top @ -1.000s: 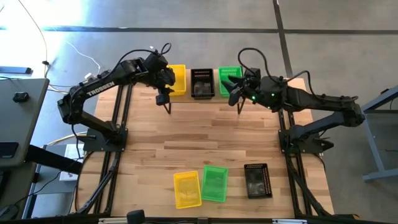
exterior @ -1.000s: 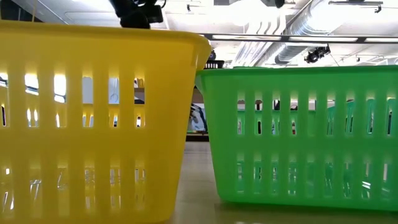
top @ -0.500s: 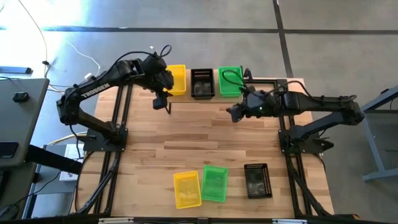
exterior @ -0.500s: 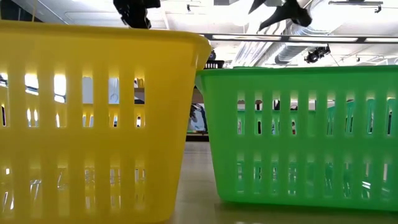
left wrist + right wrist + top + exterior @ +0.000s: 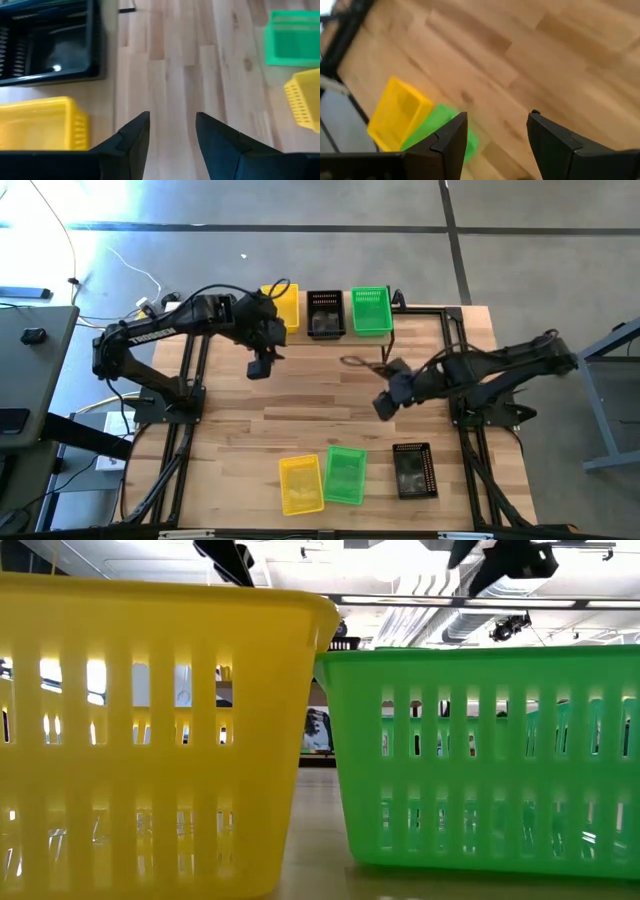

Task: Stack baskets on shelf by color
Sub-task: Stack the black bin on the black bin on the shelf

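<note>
Three baskets sit loose near the table's front edge: a yellow basket (image 5: 300,484), a green basket (image 5: 345,474) touching it, and a black basket (image 5: 412,470) toward the front right corner. Along the back edge, the shelf (mostly hidden under its load) carries yellow, black and green stacks (image 5: 368,311). The right gripper (image 5: 384,404) hangs over the table's middle, fingers part open and empty; the left gripper (image 5: 258,367) hovers just in front of the yellow stack, also part open and empty. To fetch well, each arm should probably take its nearest loose basket, descend squarely over one long wall, and pinch it without nudging the neighbour.
</note>
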Robot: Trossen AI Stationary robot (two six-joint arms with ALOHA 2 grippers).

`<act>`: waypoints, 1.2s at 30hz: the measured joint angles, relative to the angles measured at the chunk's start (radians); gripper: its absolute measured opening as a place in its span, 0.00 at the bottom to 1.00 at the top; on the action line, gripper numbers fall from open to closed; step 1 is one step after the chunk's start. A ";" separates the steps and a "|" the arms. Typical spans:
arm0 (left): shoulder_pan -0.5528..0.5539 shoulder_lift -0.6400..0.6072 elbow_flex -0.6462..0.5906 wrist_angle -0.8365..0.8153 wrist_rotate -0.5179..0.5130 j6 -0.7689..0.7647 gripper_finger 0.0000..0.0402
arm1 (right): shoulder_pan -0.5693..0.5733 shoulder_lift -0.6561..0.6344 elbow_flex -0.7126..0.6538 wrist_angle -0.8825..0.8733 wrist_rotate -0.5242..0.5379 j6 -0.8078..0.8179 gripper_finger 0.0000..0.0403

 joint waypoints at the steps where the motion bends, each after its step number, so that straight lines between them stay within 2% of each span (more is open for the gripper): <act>1: -0.012 0.000 0.000 0.000 0.000 -0.010 0.37 | 0.015 0.009 0.000 0.001 -0.011 -0.001 0.47; 12: -0.133 0.000 0.000 0.000 -0.011 -0.099 0.37 | 0.211 0.078 0.000 -0.004 -0.207 -0.047 0.47; 21: -0.207 0.000 0.000 0.002 -0.027 -0.302 0.37 | 0.383 0.137 0.000 -0.003 -0.208 -0.121 0.47; 25: -0.240 0.000 0.000 0.001 -0.075 -0.392 0.37 | 0.467 0.192 0.000 0.004 -0.231 -0.121 0.47; 31: -0.292 0.000 -0.001 0.001 -0.126 -0.482 0.37 | 0.586 0.285 0.000 0.046 -0.238 -0.122 0.47; 36: -0.332 0.000 -0.001 0.001 -0.127 -0.503 0.37 | 0.661 0.357 0.000 0.050 -0.238 -0.113 0.47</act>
